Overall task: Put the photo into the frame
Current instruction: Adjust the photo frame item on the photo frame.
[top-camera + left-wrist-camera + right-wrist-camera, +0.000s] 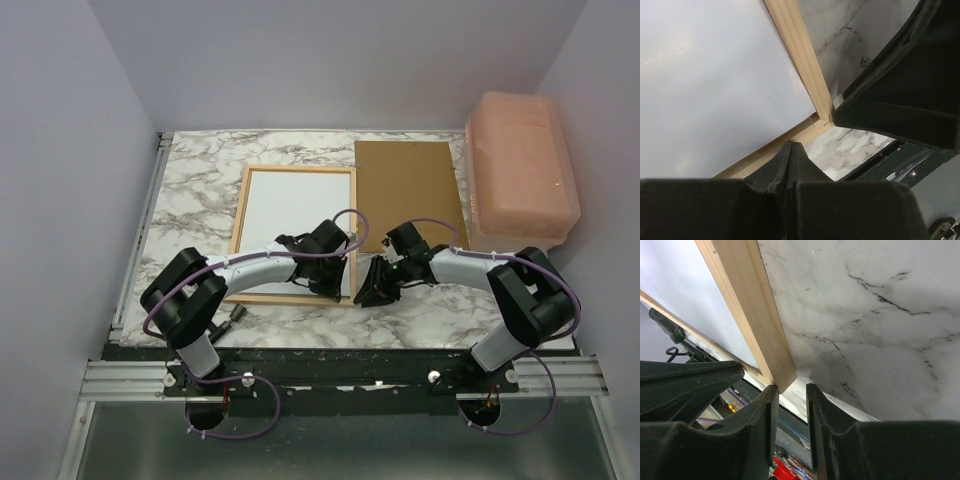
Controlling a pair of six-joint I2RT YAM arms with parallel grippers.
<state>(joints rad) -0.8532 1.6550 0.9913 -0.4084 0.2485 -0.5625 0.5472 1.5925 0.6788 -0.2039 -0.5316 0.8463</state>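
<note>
The frame (300, 169), thin light wood, lies flat on the marble table with the photo (295, 215) inside it, white side up. My left gripper (330, 283) is at the frame's near right corner. In the left wrist view its jaws (790, 146) are shut, tips over the frame's near bar (800, 55) beside the photo (715, 85), and nothing shows between them. My right gripper (378, 290) stands just right of that corner. In the right wrist view it (791, 390) is open by a narrow gap, with the corner of the frame (747, 305) just beyond its fingertips.
A brown backing board (410, 190) lies flat right of the frame. A pink plastic container (520, 175) stands at the far right. The two grippers are close together at the frame's corner. White walls enclose the table.
</note>
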